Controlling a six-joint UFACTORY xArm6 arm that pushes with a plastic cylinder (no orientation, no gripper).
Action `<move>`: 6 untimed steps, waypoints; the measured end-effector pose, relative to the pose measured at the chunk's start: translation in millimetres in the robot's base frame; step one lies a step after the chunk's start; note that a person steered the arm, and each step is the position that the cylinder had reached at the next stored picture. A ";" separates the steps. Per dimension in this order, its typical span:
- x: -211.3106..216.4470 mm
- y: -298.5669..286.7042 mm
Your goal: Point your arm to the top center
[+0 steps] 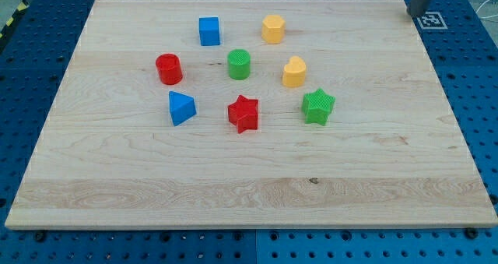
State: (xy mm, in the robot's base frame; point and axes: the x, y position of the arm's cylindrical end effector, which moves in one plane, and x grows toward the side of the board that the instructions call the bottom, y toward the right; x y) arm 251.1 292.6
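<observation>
My tip (412, 14) shows at the view's top right, at the far right corner of the wooden board (249, 178), well away from every block. The blocks sit in a cluster around the upper centre. A blue cube (208, 31) and a yellow hexagon (272, 29) are nearest the top. Below them are a red cylinder (168, 68), a green cylinder (239, 64) and a yellow heart (294, 72). Lowest are a blue triangle (181, 107), a red star (243, 114) and a green star (317, 106). The yellow hexagon is the block closest to my tip.
The board lies on a blue perforated table (482, 77). A white marker tag (431, 19) sits just off the board's top right corner, next to my tip. Yellow-black tape (9, 22) shows at the view's top left.
</observation>
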 end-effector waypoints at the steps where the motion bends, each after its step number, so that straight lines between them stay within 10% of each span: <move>1: 15.0 -5.7; 6: -22.3 -128.8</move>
